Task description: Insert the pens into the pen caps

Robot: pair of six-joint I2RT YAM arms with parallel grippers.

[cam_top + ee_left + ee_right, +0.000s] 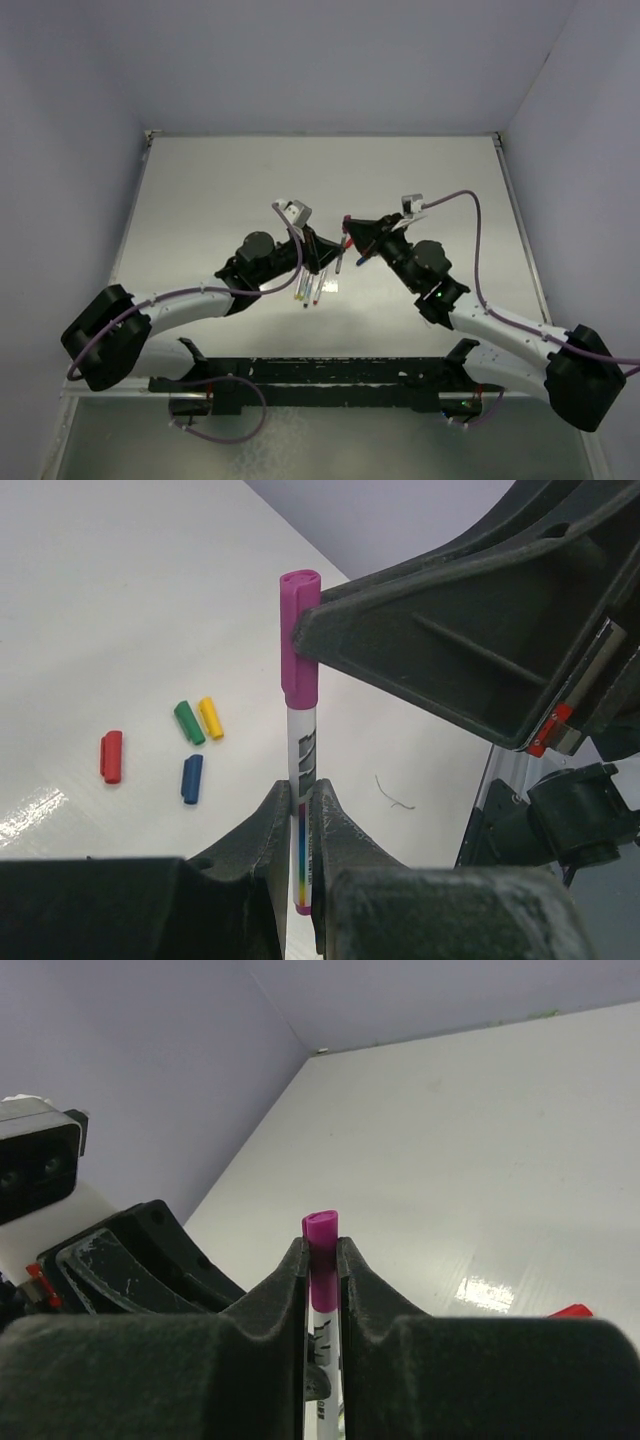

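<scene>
My left gripper [300, 792] is shut on the lower barrel of a grey-white pen [302, 745] and holds it upright above the table. A purple pen cap [299, 645] sits over the pen's top end. My right gripper [321, 1250] is shut on that purple cap [321, 1232], and the pen's white barrel [322, 1335] runs down between its fingers. In the top view the two grippers meet mid-table, left [326, 258] and right [351, 236]. Red [111, 756], green [188, 722], yellow [211, 718] and blue [192, 778] caps lie loose on the table. Other pens [301, 289] lie below the left gripper.
A short bit of thread [393, 792] lies on the white table [220, 190] beside the held pen. Grey walls close off the left, back and right sides. The arms' black base rail [330, 375] runs along the near edge.
</scene>
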